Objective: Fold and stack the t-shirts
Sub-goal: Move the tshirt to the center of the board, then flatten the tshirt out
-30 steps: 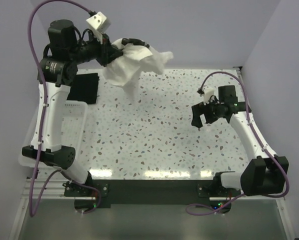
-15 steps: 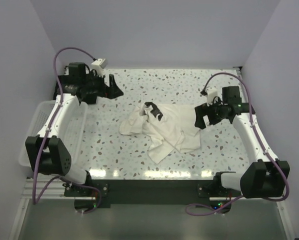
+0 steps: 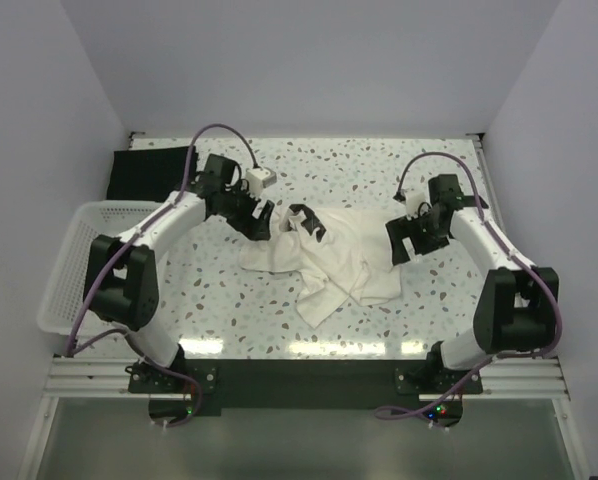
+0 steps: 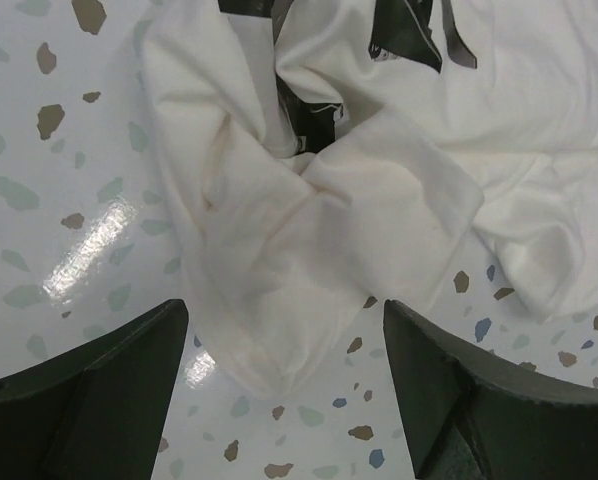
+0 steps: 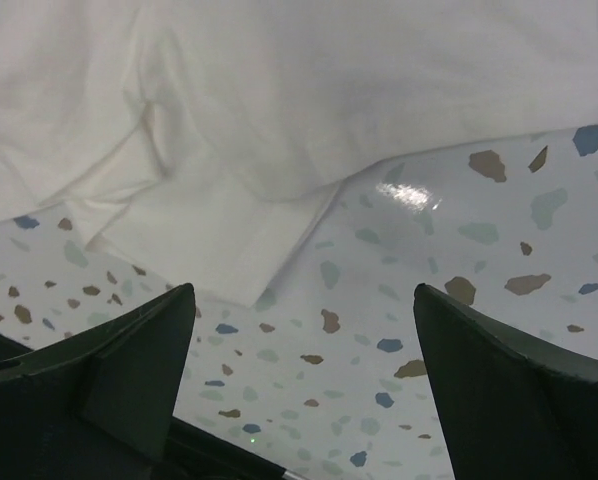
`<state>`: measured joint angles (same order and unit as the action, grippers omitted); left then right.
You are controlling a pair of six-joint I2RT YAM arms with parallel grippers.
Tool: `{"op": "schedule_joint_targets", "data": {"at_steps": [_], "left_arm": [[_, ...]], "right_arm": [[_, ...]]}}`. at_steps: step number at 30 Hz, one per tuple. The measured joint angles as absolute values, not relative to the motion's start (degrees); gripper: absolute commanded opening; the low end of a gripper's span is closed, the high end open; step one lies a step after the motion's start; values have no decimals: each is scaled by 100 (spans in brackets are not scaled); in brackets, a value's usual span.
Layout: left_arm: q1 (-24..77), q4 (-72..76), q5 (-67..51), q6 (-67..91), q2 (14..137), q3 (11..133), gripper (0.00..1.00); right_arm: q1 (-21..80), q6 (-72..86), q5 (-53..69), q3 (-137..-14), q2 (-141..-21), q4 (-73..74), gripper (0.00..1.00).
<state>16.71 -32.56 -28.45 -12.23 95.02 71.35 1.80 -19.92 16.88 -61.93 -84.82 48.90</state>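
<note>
Carrying everything, the speckled surface (image 3: 279, 300) gives a wide flat area for folding. The cream shirt (image 3: 329, 260) lies crumpled in its middle, a little toward the right. It is bunched with many folds, so I judge it is only laid down there and the folding is not yet begun.

The basket (image 3: 64, 265) stands at the left edge, partly off the surface and well apart from the cloth, probably as the place where the shirts come from. The black shirt (image 3: 149, 172) lies flat in the far left corner, near the basket. It looks like a neat rectangle, so it may be already folded and waiting as the base of the stack.

The left end effector (image 3: 262, 222) hangs at the left far side of the cream shirt with its fingers spread wide. In the left wrist view a tip of the cloth (image 4: 279, 330) lies under the gap but nothing is pinched.

The right end effector (image 3: 404, 245) hangs at the right edge of the shirt, also spread wide and holding nothing. Its wrist view shows a hem (image 5: 219, 250) just in front of it. Standing at opposite sides, both seem placed to take two edges and pull the shirt flat.

A dark mark (image 3: 304, 220) shows on the cream cloth; whether it is a print I cannot tell.
</note>
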Motion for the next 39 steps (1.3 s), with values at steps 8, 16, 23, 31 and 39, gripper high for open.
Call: {"op": "schedule_joint_targets", "data": {"at_steps": [8,16,23,31,39], "left_arm": [[1951,-3601,-2370,-1651,10060,7360,82],[2292,-3542,-3142,-2368,10993,9649,83],[3251,-2609,-3433,-2174,13218,12230,90],[4025,-2226,-3079,-2034,14606,12717,89],[3909,-2281,-2355,-2333,14671,12663,36]], "right_arm": [[180,-1505,698,-6641,-9581,4095,84],[-154,-1347,751,-7050,-9839,4025,84],[-775,-1422,1155,-7039,-9227,4650,85],[-746,-1466,1562,-6753,-8541,5170,84],[-746,-1472,1671,-6541,-8735,5426,78]]}}
